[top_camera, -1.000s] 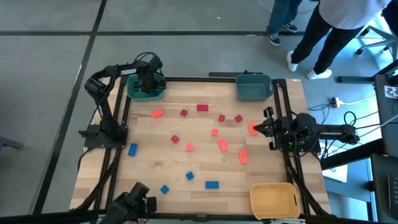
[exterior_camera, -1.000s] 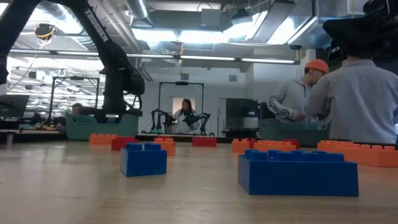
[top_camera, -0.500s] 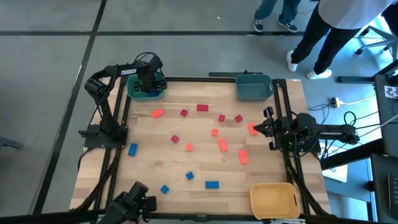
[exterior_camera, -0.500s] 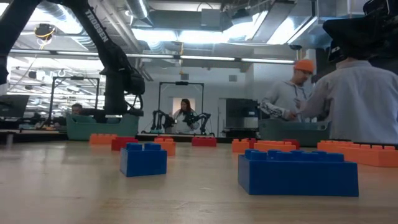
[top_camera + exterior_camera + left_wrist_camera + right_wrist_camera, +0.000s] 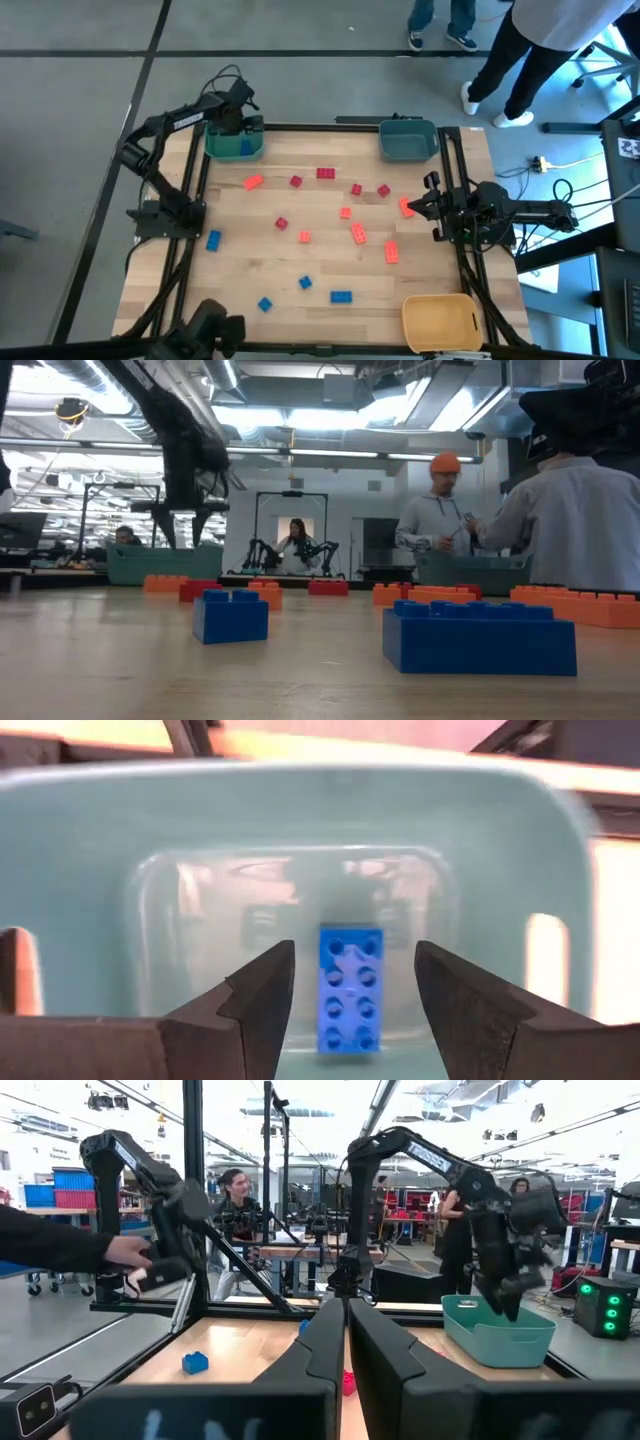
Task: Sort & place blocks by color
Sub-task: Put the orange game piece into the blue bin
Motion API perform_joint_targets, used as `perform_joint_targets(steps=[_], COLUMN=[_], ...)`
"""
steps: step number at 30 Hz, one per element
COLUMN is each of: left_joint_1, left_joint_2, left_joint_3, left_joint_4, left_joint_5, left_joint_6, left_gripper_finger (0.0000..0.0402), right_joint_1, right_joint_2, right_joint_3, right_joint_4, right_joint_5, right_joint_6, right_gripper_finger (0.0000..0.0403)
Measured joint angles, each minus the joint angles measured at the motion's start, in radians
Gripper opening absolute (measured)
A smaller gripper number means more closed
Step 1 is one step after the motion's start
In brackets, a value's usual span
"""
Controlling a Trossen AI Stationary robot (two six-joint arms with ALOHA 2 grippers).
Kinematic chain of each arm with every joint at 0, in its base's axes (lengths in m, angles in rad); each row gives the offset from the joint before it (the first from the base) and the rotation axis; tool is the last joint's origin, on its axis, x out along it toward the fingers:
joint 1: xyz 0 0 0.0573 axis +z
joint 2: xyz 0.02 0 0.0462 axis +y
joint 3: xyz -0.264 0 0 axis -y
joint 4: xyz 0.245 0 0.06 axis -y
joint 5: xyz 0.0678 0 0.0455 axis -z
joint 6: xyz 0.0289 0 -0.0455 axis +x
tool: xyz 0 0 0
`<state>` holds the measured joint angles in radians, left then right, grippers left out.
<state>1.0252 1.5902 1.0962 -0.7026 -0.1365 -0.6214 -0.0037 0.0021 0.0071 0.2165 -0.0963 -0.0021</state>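
Note:
My left gripper (image 5: 236,110) hangs open above the teal bin (image 5: 222,148) at the table's far left corner, fingers pointing steeply down. A blue block (image 5: 350,985) lies flat, studs up, on the bin's floor, below the gap between the fingers and apart from them. Red and orange blocks (image 5: 325,173) lie scattered over the table's middle. Several blue blocks (image 5: 341,296) lie nearer the front edge. My right gripper (image 5: 412,206) rests shut at the table's right side, its fingers level.
A grey-blue bin (image 5: 408,140) stands at the far right and a yellow bin (image 5: 440,320) at the near right corner. An orange block (image 5: 407,208) lies just under my right gripper's fingers. People stand beyond the table's far right.
My left gripper has risen straight up out of the teal bin and now hangs above its rim. The blocks on the table have not moved.

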Motion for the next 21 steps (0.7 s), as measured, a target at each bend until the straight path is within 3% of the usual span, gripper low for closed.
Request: perform_joint_targets(steps=[6,11,21], left_joint_1=[-0.076,-0.207,-0.562], left_joint_2=[-0.158,-0.290,-0.453], left_joint_3=[0.001,0.001,0.003], left_joint_4=[0.000,-0.005,-0.015], left_joint_5=[-0.001,-0.003,-0.060], left_joint_6=[0.046,0.107,0.075], left_gripper_finger=[0.0201,0.0201,0.0202], right_joint_1=[0.000,0.000,0.000], right_joint_2=[0.001,0.028,0.336], right_joint_3=[0.067,0.229,0.550], right_joint_4=[-0.082,-0.363,-0.719], right_joint_5=[0.028,0.109,0.114], right_joint_6=[0.001,0.057,0.145], right_gripper_finger=[0.0023,0.0023,0.0023])
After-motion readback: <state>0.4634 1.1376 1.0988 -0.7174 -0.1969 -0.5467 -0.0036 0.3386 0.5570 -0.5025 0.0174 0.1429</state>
